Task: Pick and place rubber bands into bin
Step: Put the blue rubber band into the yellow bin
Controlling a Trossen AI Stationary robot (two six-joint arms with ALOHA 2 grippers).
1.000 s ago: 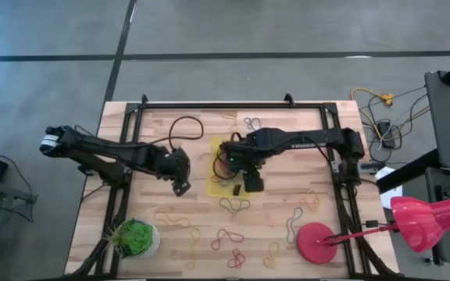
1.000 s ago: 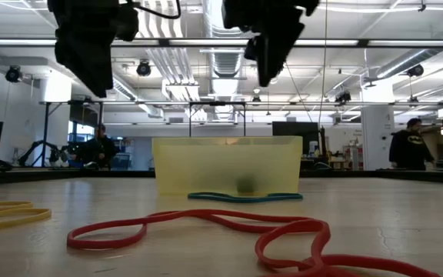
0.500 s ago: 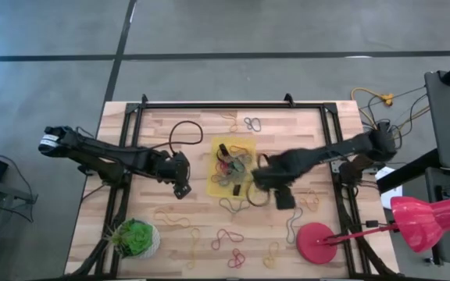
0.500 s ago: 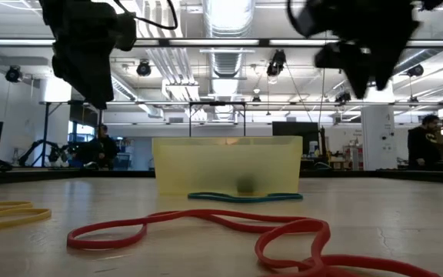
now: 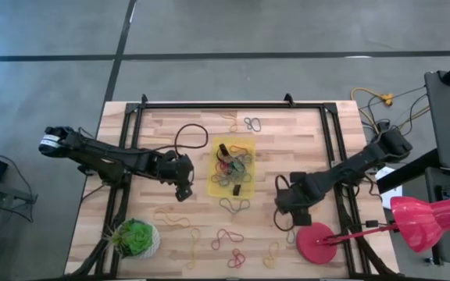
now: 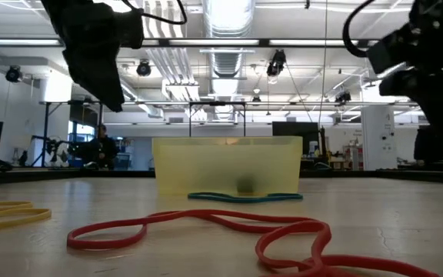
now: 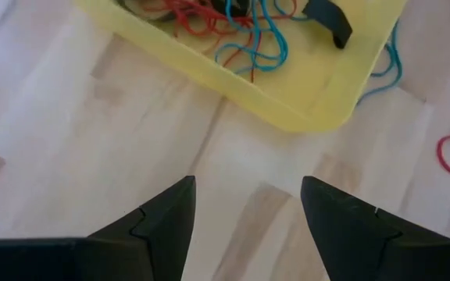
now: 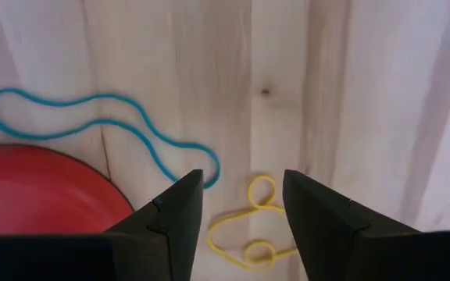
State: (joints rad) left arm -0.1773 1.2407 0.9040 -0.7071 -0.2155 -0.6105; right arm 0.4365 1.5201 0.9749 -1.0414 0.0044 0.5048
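This is a large open-plan robotics lab or workshop. Beyond the wooden table, the low view shows a high ceiling with exposed ducts, pipes and spotlights, white columns, and benches with dark monitors. A person sits at a distant workstation. From above, the floor is grey concrete, with cables trailing beside the table.

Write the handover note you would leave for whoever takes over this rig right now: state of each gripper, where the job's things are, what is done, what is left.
Left gripper: open, empty, beside the bin.
Right gripper: open, empty, over a yellow band and a blue band by the red disc.
Done: several rubber bands lie in the bin.
Left: many bands are scattered on the table, mostly along its near edge.
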